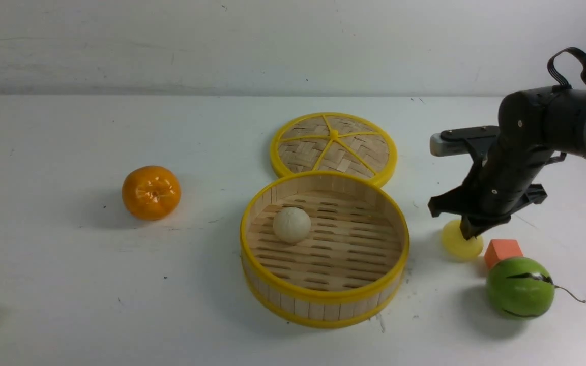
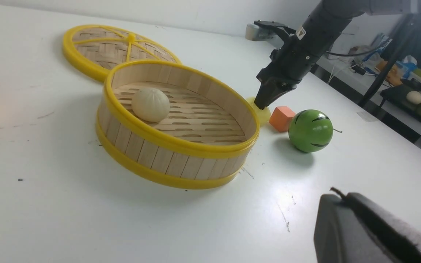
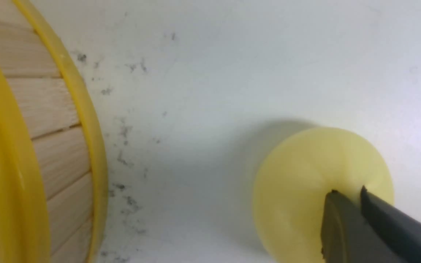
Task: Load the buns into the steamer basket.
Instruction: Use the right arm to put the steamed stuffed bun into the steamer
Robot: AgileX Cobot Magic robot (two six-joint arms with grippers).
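The left gripper (image 2: pixel 342 193) had its fingers together. The cream bun (image 1: pixel 291 224) lay inside the steamer basket (image 1: pixel 323 297), toward its left. Right of the basket, the pale yellow bun (image 1: pixel 456 246) sat on the table (image 1: pixel 69 284), with the right gripper (image 1: pixel 468 235) touching its top, tips pressed together.

**No legible writing in any view**

The only thing resembling a label is a small white sticker (image 2: pixel 300 33) on the black tubular right robot arm (image 2: pixel 320 22), seen from the left wrist camera. Its print is too small and blurred to read. No other lettering, brand name, number or sign can be made out on anything lying on the white tabletop (image 1: pixel 69 279) in the front or either wrist view.
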